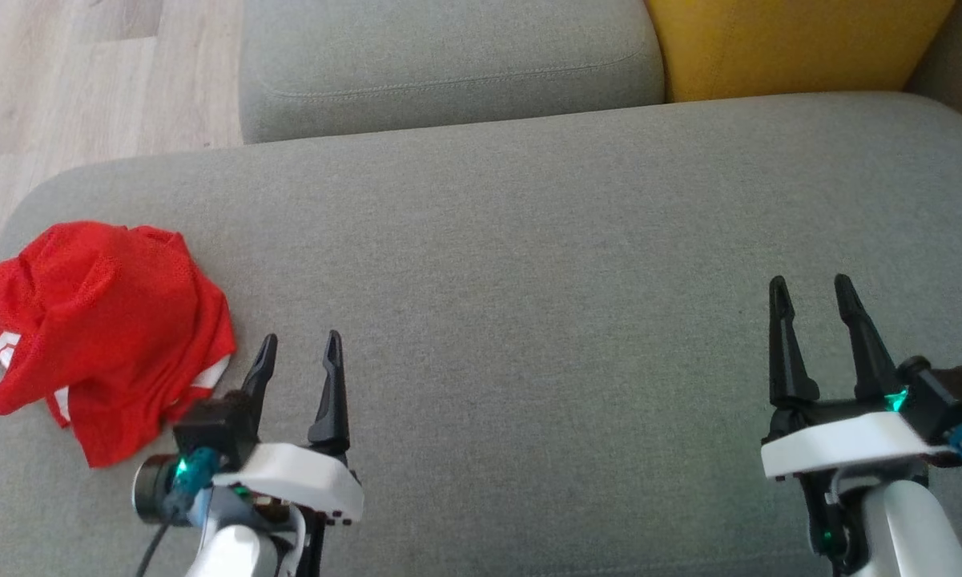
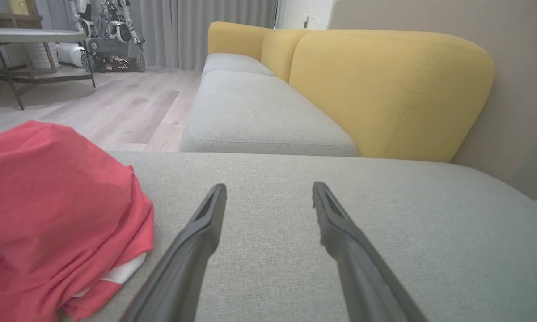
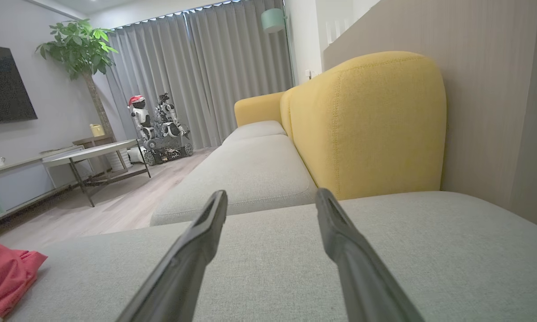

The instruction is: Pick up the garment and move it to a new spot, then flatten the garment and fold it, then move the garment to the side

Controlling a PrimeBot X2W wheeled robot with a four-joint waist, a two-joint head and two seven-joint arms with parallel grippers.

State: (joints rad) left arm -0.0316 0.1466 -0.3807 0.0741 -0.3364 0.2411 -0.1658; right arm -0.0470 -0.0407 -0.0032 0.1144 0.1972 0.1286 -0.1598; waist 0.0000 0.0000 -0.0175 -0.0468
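The red garment [image 1: 104, 328] lies crumpled, white trim showing, on the grey cushion's [image 1: 529, 280] left end.

Light: soft, even and bright; you see the grey sofa seat [image 1: 529, 264] lit flat, without glare.
Source: a glowing strip [image 3: 196, 10] above the curtains [image 3: 214, 76].
Shadows: faint, just under the red garment [image 1: 104, 336].
Focus: in your wrist views the dark fingers [image 2: 201, 241] smear towards the bottom edge; the garment nearby looks soft.
Edges: wide-angle stretch pulls at your frame corners.
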